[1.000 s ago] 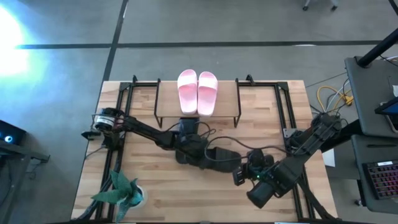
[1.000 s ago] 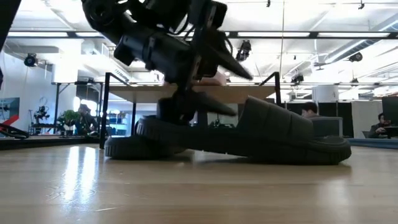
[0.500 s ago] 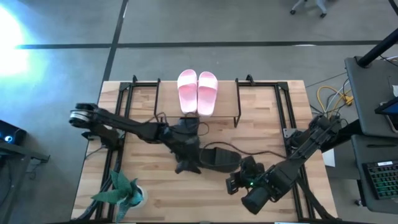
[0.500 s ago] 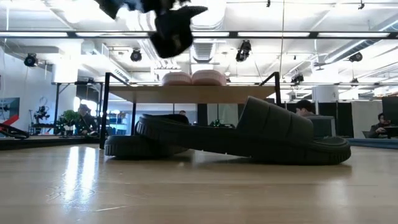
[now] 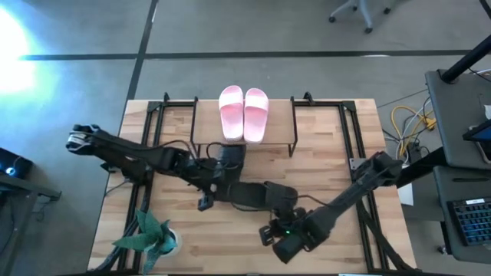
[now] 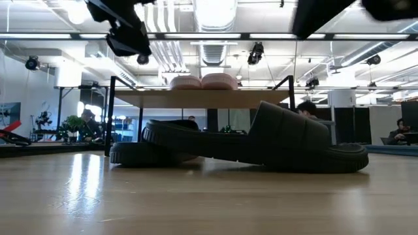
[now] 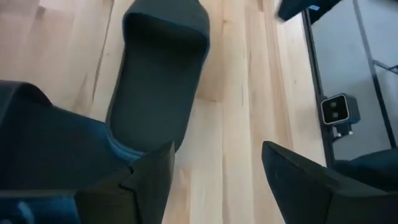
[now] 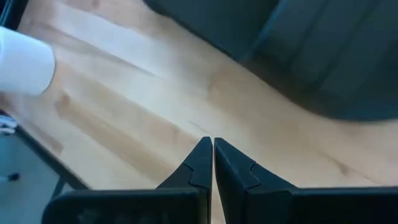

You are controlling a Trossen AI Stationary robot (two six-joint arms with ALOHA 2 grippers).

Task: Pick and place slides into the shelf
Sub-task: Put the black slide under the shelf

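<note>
The shelf carries the light pink pair on its top board. Two dark slides lie in front of it. One lies flat by the shelf's front edge. The other rests with one end propped on the first, and its strap end is on the table. My left gripper hovers open above the table, left of the dark pair. My right gripper hangs shut over bare wood near the table's near edge, close to the propped slide.
A green plant in a white pot stands at the near left corner. Black frame rails run along both sides of the table. Bare wood lies right of the slides. People sit in the room behind.
My left gripper has risen from the propped dark slide and drawn back toward the table's left. My right gripper has moved toward the table's left along the near edge. Both dark slides have stayed where they were.
</note>
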